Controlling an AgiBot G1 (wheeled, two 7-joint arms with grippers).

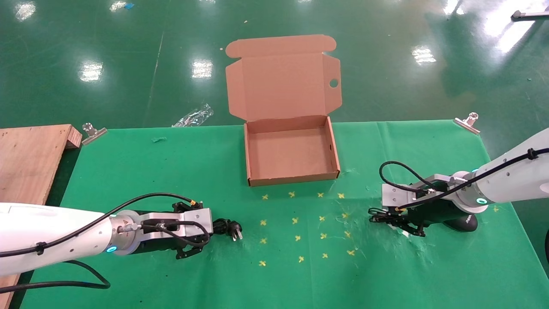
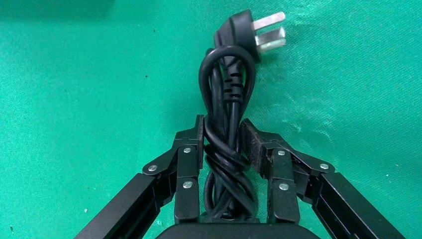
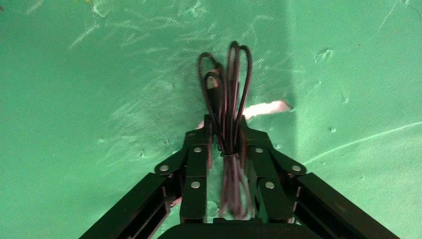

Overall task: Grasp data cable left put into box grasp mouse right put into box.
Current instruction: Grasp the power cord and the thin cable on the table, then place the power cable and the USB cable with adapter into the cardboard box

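While the box point(image 1: 291, 150) sits open at the far middle of the green cloth point(image 1: 128, 171), the left gripper point(image 1: 201, 240) lies well to its near left, its fingers point(image 2: 199, 144) clamped on the bundled power cord point(image 2: 226, 149), plug pointing toward the yellow crosses point(image 1: 296, 221). Near right of the box, the right gripper point(image 1: 403, 225) pinches the mouse's thin cord point(image 3: 229, 124); the mouse point(image 1: 465, 222) rests just behind it.
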